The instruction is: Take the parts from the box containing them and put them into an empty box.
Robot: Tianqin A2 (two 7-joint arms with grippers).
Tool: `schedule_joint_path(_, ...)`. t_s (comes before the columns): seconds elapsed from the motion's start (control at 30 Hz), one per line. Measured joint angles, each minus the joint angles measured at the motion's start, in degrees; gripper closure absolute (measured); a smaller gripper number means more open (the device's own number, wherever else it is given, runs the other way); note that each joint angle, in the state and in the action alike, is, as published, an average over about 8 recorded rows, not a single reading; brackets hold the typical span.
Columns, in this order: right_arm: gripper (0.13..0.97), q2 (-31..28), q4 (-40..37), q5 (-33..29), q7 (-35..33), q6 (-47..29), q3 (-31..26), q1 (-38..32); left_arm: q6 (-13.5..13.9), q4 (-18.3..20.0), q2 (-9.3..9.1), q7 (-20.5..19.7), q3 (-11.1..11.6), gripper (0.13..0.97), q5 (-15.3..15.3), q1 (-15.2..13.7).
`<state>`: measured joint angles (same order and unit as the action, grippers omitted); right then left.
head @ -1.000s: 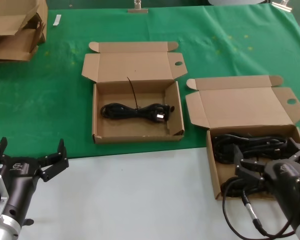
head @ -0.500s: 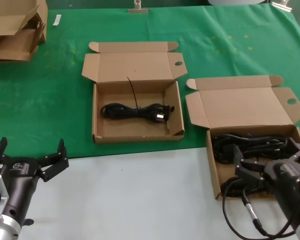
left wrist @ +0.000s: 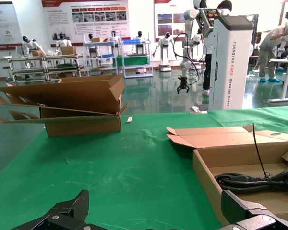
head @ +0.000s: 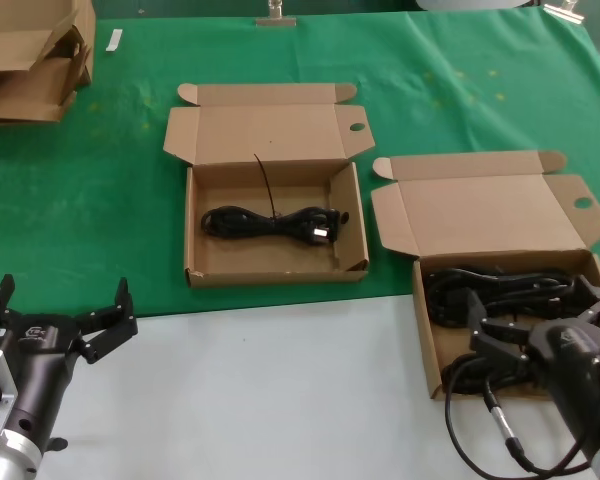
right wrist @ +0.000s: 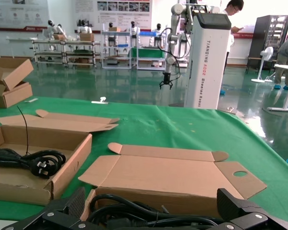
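Cardboard walls stood below my right claw point(head: 538, 322) where it hung low over the full box point(head: 426, 345) at the table's near right edge. My fingers were spread wide on either side of the black cables point(head: 490, 290), and I could see nothing actually caught between them. My left claw point(head: 65, 318) sat parked and open over the white tabletop point(head: 280, 390), well away from the work. The other box point(head: 195, 270), on the green cloth point(head: 100, 200) beyond, already held one bundled cable point(head: 265, 222). The danger, as I judged it, was the crowding: the bundles lay one behind the other, so closing there might have snagged two at once or dragged a trailing plug over the rim. A light box like that could also have lifted or slid with the cables, or its lid flap point(head: 480, 210) could have caught my wrist.
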<state>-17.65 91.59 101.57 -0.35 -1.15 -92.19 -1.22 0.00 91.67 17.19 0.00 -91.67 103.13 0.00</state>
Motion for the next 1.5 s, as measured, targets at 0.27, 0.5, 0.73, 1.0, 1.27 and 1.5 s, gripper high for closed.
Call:
schedule_joint_path(0.27, 0.129, 0.0, 0.0, 0.0, 0.0, 0.0, 0.0, 0.0, 0.0, 0.0, 0.0, 0.0, 0.0, 0.132, 0.0, 0.0)
schedule_joint_path(0.5, 0.129, 0.0, 0.0, 0.0, 0.0, 0.0, 0.0, 0.0, 0.0, 0.0, 0.0, 0.0, 0.0, 0.132, 0.0, 0.0)
schedule_joint_path(0.73, 0.129, 0.0, 0.0, 0.0, 0.0, 0.0, 0.0, 0.0, 0.0, 0.0, 0.0, 0.0, 0.0, 0.132, 0.0, 0.0)
schedule_joint_path(1.0, 0.129, 0.0, 0.0, 0.0, 0.0, 0.0, 0.0, 0.0, 0.0, 0.0, 0.0, 0.0, 0.0, 0.132, 0.0, 0.0)
schedule_joint_path(1.27, 0.129, 0.0, 0.0, 0.0, 0.0, 0.0, 0.0, 0.0, 0.0, 0.0, 0.0, 0.0, 0.0, 0.132, 0.0, 0.0)
schedule_joint_path(1.5, 0.129, 0.0, 0.0, 0.0, 0.0, 0.0, 0.0, 0.0, 0.0, 0.0, 0.0, 0.0, 0.0, 0.132, 0.0, 0.0)
